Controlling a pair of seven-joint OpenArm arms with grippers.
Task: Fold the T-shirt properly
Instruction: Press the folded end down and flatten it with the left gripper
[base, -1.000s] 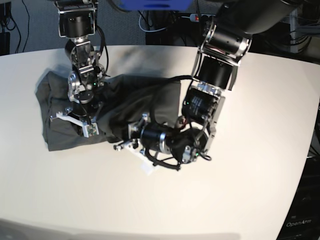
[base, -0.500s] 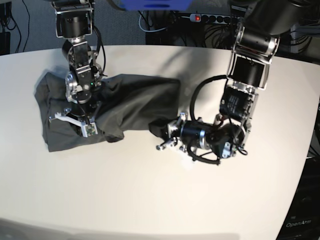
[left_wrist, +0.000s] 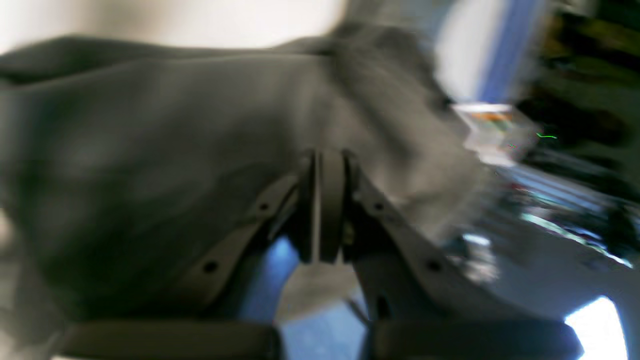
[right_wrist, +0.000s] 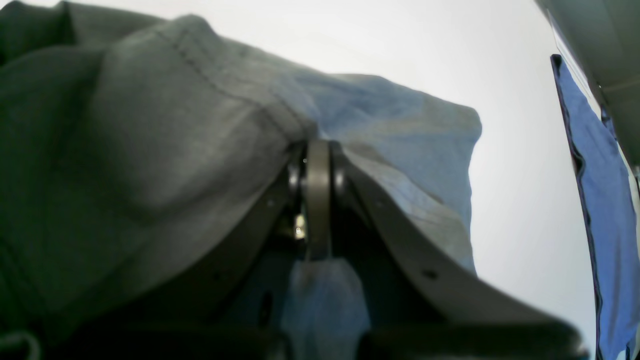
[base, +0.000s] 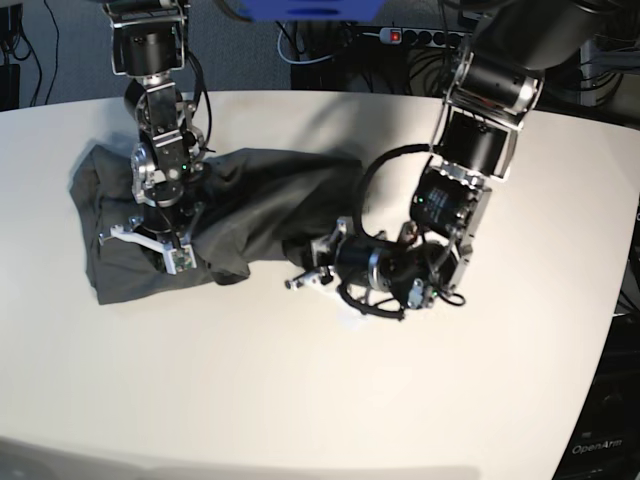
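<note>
The dark grey T-shirt (base: 260, 195) lies wrinkled on the left half of the white table (base: 300, 390). My right gripper (base: 168, 252) points down over the shirt's front left part and is shut on a fold of it; the right wrist view shows the T-shirt (right_wrist: 150, 150) bunched around that shut gripper (right_wrist: 317, 150). My left gripper (base: 308, 262) lies low at the shirt's right front corner, shut on the cloth. In the blurred left wrist view, the T-shirt (left_wrist: 150, 150) spreads beyond that shut gripper (left_wrist: 320, 165).
Bare white tabletop lies in front and to the right of the shirt. Behind the table's far edge are cables and a power strip (base: 420, 36). A black box (base: 595, 440) stands off the table's right front corner.
My left arm swung to the right with the shirt's corner, then came partly back to the left. The right arm and its grip stayed put.
</note>
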